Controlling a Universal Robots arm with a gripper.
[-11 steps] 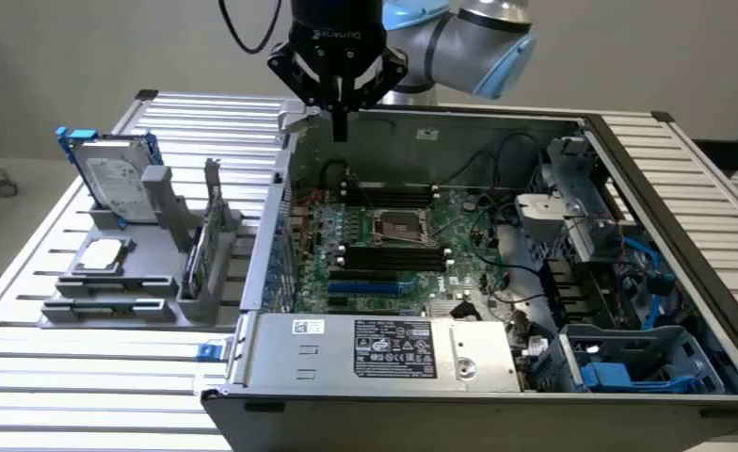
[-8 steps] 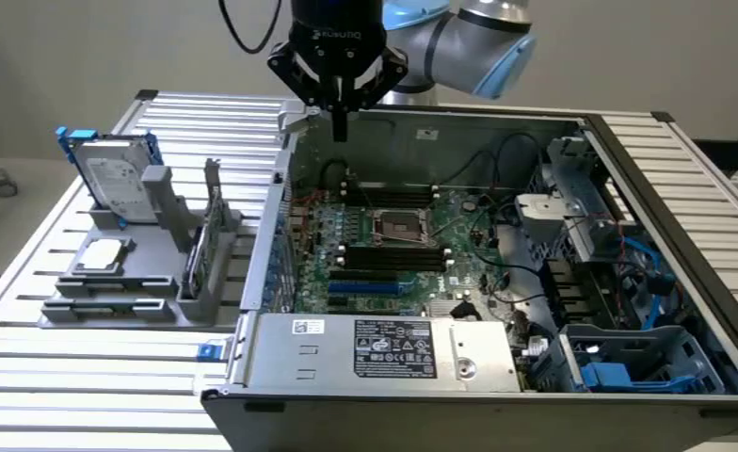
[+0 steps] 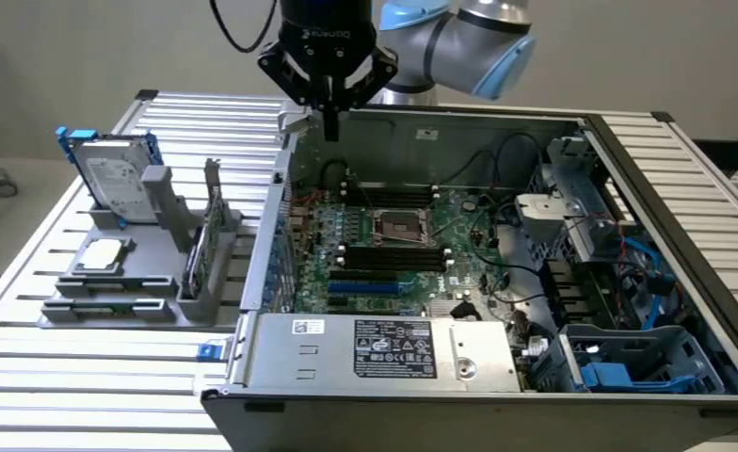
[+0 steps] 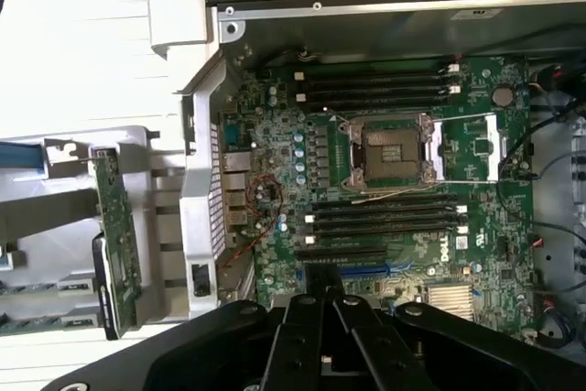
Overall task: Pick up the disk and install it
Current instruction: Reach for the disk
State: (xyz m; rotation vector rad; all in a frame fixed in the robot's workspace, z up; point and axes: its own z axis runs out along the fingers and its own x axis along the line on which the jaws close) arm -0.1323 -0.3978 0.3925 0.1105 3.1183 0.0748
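The disk [image 3: 113, 176], a silver-grey drive with a white label in a blue carrier, stands tilted in the grey holder [image 3: 124, 301] on the exterior view's left. My gripper [image 3: 331, 130] hangs above the back left corner of the open computer case [image 3: 344, 353], to the right of the disk and well apart from it. Its fingers are shut together with nothing between them. In the wrist view the shut gripper [image 4: 326, 304] points down over the green motherboard [image 4: 394, 180].
In the same holder are a small square silver chip [image 3: 103, 254] and a thin dark circuit card [image 3: 197, 252] [image 4: 116, 235] standing on edge. Inside the case are the CPU socket [image 3: 401, 224], cables and a blue drive bay [image 3: 627, 372]. Slatted table [image 3: 42, 386] surrounds everything.
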